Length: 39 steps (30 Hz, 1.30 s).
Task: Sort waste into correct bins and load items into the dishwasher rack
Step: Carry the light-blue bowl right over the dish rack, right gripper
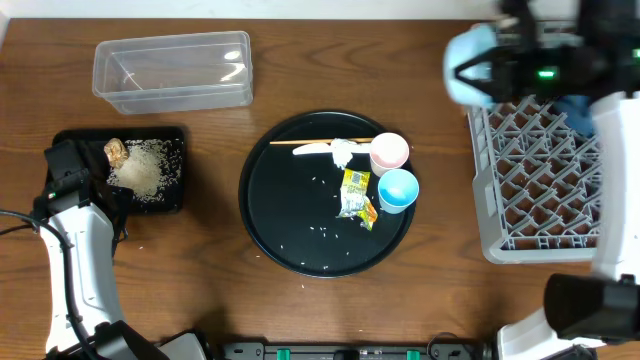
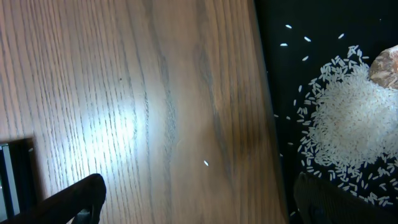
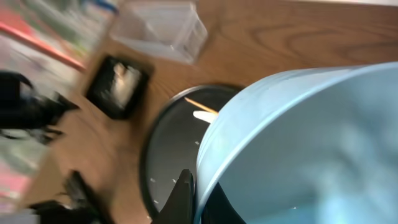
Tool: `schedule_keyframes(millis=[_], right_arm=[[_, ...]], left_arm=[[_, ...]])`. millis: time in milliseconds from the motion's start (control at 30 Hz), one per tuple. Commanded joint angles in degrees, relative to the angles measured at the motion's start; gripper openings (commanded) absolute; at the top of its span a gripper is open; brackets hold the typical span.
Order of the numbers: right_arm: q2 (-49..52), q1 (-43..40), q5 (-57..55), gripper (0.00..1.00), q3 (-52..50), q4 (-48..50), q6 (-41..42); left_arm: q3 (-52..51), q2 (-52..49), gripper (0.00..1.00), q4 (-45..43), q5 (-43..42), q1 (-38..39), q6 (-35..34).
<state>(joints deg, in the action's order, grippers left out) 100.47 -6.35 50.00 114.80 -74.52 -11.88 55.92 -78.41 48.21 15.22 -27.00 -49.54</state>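
Rack-loading is in hand: the right gripper, pinching the pale-blue bowl's rim over the dishwasher rack's far left corner, must lower it in, while the left gripper hangs spread beside the black tray.

Location type: robot manipulation test bench, staged as a dish-clearing station. Indicators: two arms on one wood-grain table; grey dishwasher rack near the right gripper; shallow black tray of loose rice partly under the left gripper; clear tub beyond that gripper; round black tray with cups and scraps between both grippers
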Motion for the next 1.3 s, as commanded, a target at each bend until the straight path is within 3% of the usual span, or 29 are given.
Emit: schedule_keyframes(millis=[0,133,567,933,1267], right_arm=[[1.1,-7.1,19.4,0.01,-1.8,-1.3,-7.7],[1.6,-14.7,24.7,0.01,-4.3,-1.5,-10.1],[1.9,-31.3,24.1,0.01,-13.4,4.2,-13.5],[1.9,-32.6,23.5,0.01,-23.2,17.0,-14.8],[1.9,-32.6,31.5,0.01,-32.2,33.3,-14.8]], left_arm=[[0.6,-0.2,0.98,0.3,0.9,-0.3,-0.5],[0.6,-0.2,0.98,0.3,0.9,-0.3,-0.5],[0.6,-0.2,0.98,0.3,0.9,-0.3,-0.5],[0.6,-0.2,0.98,0.3,0.9,-0.3,-0.5],[0.6,-0.2,0.98,0.3,0.9,-0.3,-0.5]])
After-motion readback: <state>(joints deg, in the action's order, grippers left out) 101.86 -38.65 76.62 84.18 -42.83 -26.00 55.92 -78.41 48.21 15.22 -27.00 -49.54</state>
